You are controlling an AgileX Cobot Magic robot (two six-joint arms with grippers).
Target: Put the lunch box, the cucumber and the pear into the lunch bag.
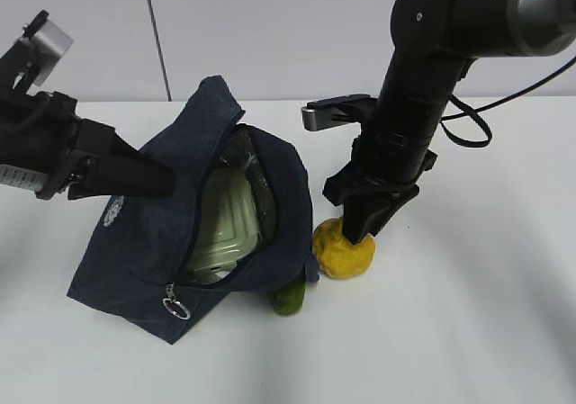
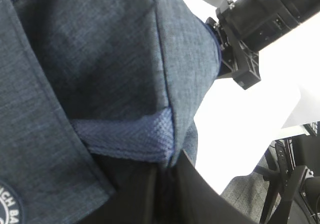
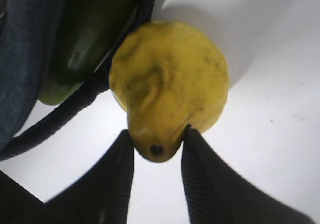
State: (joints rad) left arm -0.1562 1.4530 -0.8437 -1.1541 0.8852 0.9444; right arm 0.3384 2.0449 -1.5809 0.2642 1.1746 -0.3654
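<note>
The navy lunch bag [image 1: 135, 233] lies tilted on the white table with its top gaping. The sage-lidded lunch box [image 1: 225, 224] sits inside it. My left gripper [image 1: 166, 177] is shut on the bag's fabric [image 2: 100, 59] at the opening's left edge, jaws [image 2: 167, 171] pinching cloth. The dark green cucumber [image 1: 290, 298] pokes out at the bag's lower right corner, beside the bag's edge [image 3: 85, 39]. The yellow pear [image 1: 346, 255] rests on the table right of the bag. My right gripper [image 1: 355, 233] points down, both fingers pressed against the pear's narrow top [image 3: 159, 132].
The bag's dark strap [image 3: 65, 114] runs along the table between cucumber and pear. A silver ring pull [image 1: 175, 308] hangs at the bag's front corner. White tabletop [image 1: 468, 314] spreads to the right and front. A wall stands behind.
</note>
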